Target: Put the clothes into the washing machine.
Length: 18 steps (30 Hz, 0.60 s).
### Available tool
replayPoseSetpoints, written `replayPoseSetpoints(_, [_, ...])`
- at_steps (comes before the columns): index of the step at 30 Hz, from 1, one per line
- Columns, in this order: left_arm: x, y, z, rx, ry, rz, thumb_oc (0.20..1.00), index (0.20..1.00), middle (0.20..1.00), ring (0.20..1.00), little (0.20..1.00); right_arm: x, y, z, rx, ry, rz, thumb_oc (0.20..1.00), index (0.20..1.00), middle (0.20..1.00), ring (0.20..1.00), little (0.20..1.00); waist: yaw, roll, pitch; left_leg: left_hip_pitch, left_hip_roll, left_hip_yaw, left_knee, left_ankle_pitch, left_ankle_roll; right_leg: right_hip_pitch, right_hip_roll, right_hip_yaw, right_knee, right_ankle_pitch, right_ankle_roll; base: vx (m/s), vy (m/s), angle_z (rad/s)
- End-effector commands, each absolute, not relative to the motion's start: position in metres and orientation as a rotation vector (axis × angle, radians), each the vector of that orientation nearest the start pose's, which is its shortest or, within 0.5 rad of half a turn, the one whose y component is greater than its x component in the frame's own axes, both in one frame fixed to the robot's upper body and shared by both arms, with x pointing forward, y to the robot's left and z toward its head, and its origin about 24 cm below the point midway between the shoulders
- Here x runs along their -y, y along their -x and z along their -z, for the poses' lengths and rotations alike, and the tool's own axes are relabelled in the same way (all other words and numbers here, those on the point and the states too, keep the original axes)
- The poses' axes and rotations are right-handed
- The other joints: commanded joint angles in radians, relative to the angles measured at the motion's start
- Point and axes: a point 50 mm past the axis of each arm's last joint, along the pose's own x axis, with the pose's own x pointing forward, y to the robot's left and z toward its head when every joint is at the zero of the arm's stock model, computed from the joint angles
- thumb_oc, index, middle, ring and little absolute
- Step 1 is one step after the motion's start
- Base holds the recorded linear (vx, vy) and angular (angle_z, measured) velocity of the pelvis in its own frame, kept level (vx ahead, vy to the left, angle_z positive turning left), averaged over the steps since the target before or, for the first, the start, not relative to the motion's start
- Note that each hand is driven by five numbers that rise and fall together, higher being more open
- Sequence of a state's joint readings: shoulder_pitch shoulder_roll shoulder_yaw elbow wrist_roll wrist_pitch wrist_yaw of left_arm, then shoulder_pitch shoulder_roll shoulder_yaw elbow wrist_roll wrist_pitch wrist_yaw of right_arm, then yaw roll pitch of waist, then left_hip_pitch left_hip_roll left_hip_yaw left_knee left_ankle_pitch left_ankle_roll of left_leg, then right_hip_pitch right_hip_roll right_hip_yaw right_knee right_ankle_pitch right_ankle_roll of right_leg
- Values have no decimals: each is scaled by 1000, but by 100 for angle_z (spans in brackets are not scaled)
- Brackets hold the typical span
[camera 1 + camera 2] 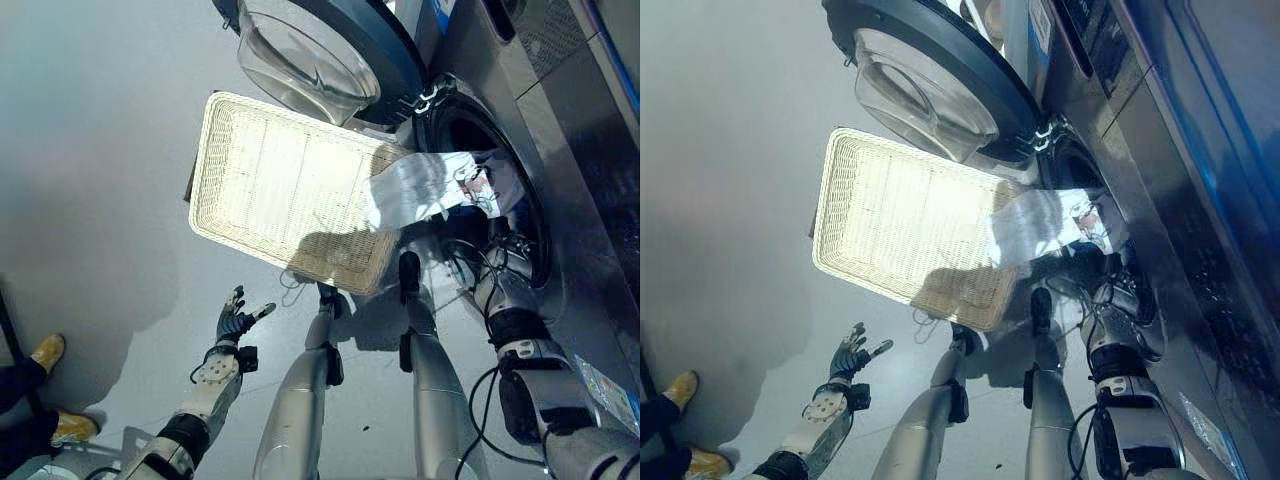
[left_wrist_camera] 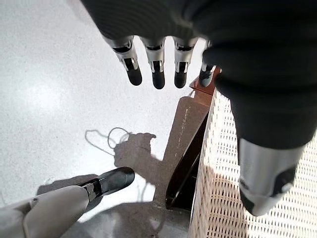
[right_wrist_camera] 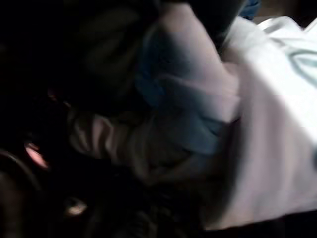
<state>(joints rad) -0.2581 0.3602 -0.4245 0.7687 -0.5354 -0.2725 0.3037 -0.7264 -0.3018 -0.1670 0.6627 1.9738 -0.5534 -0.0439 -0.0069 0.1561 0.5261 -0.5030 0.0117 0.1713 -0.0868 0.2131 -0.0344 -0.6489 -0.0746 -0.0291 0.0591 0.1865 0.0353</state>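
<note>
A white garment [image 1: 430,185] hangs out of the washing machine's dark drum opening [image 1: 480,130] and drapes onto the right edge of the white wicker basket [image 1: 205,160]. My right hand [image 1: 497,290] reaches into the drum below that cloth, its fingers hidden inside. In the right wrist view, pale cloth with blue parts [image 3: 257,124] lies bunched in the dark drum. My left hand [image 1: 236,322] hovers open over the grey floor, left of the basket, with its straight fingers [image 2: 158,69] holding nothing. The basket's bottom is bare.
The machine's round glass door [image 1: 310,60] stands swung open above the basket's far side. The basket [image 2: 218,198] rests on a low brown stand [image 2: 185,163]. A person's yellow shoes [image 1: 48,352] show at the lower left on the grey floor.
</note>
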Motion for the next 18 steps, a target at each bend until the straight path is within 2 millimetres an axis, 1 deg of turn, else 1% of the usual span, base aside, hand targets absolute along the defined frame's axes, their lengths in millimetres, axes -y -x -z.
replayPoseSetpoints(1, [-206,-259,52,-373,-58,-221,1000,1000,1000,1000,1000,345,-316,-179,1040,-1730,693,200,200,200,200,200,-37,42,-6,-34,-67,-23,123,-105,-7,23,2,-82,80,-95,47,29,-45,-3])
replayPoseSetpoints(2, [-208,-258,53,-381,-64,-219,1000,1000,1000,1000,1000,352,-308,-183,1093,-1748,755,200,200,200,200,200,-38,40,-6,-26,-66,-25,127,-115,-9,31,4,-82,86,-107,47,77,-88,-9])
replayPoseSetpoints(3, [-212,-257,53,-390,-79,-213,1000,1000,1000,1000,1000,370,-284,-196,1283,-1804,923,200,200,200,200,200,-42,39,-6,-29,-64,-29,133,-117,-10,31,11,-78,96,-116,42,77,-88,-9])
replayPoseSetpoints(5, [-212,-258,52,-387,-81,-214,1000,1000,1000,1000,1000,373,-281,-199,1309,-1814,935,200,200,200,200,200,-42,38,-6,-38,-63,-29,135,-110,-9,23,13,-78,96,-108,39,26,-61,-8])
replayPoseSetpoints(6, [-215,-257,51,-391,-89,-212,1000,1000,1000,1000,1000,379,-269,-202,1390,-1831,991,200,200,200,200,200,-44,37,-6,-33,-63,-35,138,-118,-11,30,15,-76,104,-120,39,32,-108,-13])
replayPoseSetpoints(7, [-218,-261,45,-383,-95,-209,1000,1000,1000,1000,1000,389,-254,-212,1513,-1833,1056,200,200,200,200,200,-43,38,-6,-51,-62,-40,144,-108,-10,15,21,-74,112,-114,33,62,-116,-8])
replayPoseSetpoints(9, [-219,-264,40,-381,-95,-205,1000,1000,1000,1000,1000,396,-248,-222,1554,-1823,1074,200,200,200,200,200,-39,42,-6,-58,-63,-47,150,-104,-11,9,25,-73,125,-119,30,41,-87,0])
replayPoseSetpoints(10, [-221,-266,37,-381,-94,-202,1000,1000,1000,1000,1000,398,-247,-230,1547,-1827,1049,511,511,511,511,511,-38,44,-6,-66,-63,-50,157,-102,-12,1,25,-74,135,-122,29,47,-67,0])
replayPoseSetpoints(11, [-222,-267,36,-382,-92,-199,1000,1000,1000,1000,1000,399,-250,-235,1516,-1821,1008,915,915,915,915,915,-38,47,-6,-72,-64,-52,164,-100,-12,-5,26,-74,144,-125,27,42,-52,-2])
replayPoseSetpoints(12, [-223,-267,36,-384,-89,-199,1000,1000,1000,1000,1000,399,-253,-236,1485,-1815,998,1000,1000,1000,1000,1000,-38,49,-6,-78,-66,-55,171,-100,-13,-11,27,-74,153,-129,25,44,-43,-6])
replayPoseSetpoints(15, [-220,-268,38,-392,-84,-190,1000,1000,1000,1000,1000,391,-272,-231,1288,-1846,980,1000,1000,1000,1000,1000,-33,60,-6,-96,-73,-65,191,-98,-9,-30,30,-72,181,-142,17,49,-42,-4])
replayPoseSetpoints(16, [-219,-267,39,-396,-83,-181,1000,1000,1000,1000,1000,390,-280,-227,1213,-1833,977,1000,1000,1000,1000,1000,-30,66,-6,-92,-77,-69,196,-108,-9,-27,29,-72,194,-159,16,51,-31,0])
replayPoseSetpoints(18, [-219,-267,39,-393,-82,-180,1000,1000,1000,1000,1000,390,-282,-228,1196,-1832,970,1000,1000,1000,1000,1000,-28,68,-6,-100,-77,-69,197,-101,-7,-34,29,-73,195,-153,14,0,0,0])
